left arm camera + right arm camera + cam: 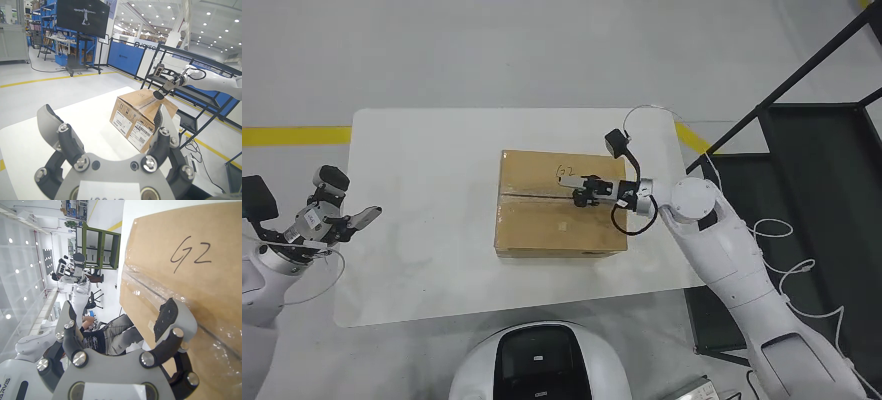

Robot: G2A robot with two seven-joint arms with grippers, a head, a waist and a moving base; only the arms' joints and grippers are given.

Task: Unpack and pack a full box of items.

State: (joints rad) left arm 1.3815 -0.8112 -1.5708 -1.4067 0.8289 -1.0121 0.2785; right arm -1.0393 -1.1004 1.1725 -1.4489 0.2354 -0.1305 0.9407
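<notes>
Centrally on the white rectangular bench [422, 160]: one brown cardboard box [542, 225], flaps closed. Its top seam is sealed with clear glossy tape [143, 285]. A handwritten mark [191, 255] sits on the top toward the far right, and printed labels [130, 123] are on its side faces.

Right pincer [580, 193]: over the right half of the box top, jaws spread wide, holding nothing, one finger [166, 317] against the taped seam.

Left pincer [350, 197]: at the bench's left edge, well apart from the box, jaws wide apart, empty, pointed toward the box.
</notes>
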